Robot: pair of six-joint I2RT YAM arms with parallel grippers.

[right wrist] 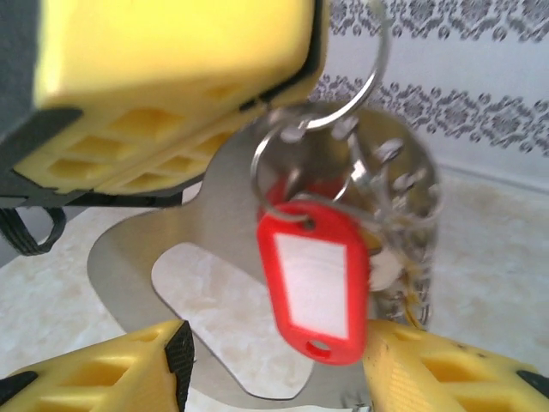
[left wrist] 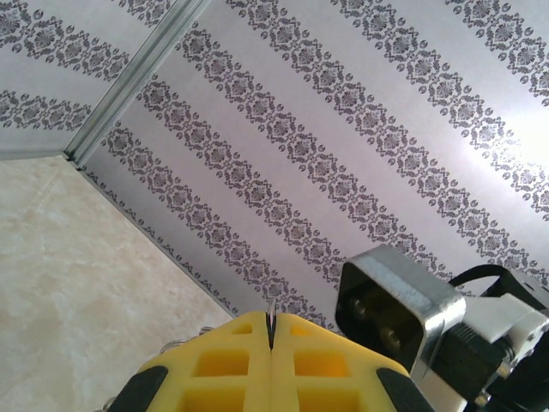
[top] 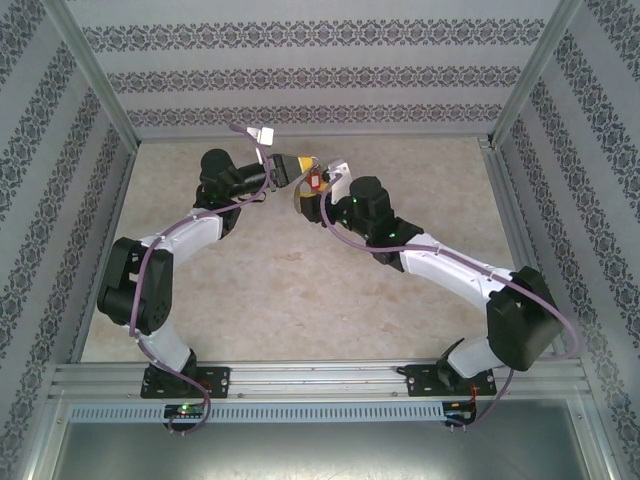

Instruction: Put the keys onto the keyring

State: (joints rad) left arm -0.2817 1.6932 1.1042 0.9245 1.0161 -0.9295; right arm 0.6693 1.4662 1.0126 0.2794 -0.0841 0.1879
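Overhead, arms (top: pixel 440 262) meet, rt wrist cam, L hand (right wrist: pixel 266 99) pinching keyring (right wrist: pixel 171 249), R hand (right wrist: pixel 274 365) spread round keys (right wrist: pixel 317 283)

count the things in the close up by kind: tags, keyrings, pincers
red tag: 1
grey keyring: 1
pincers: 2, the left pincer and the right pincer
total: 4
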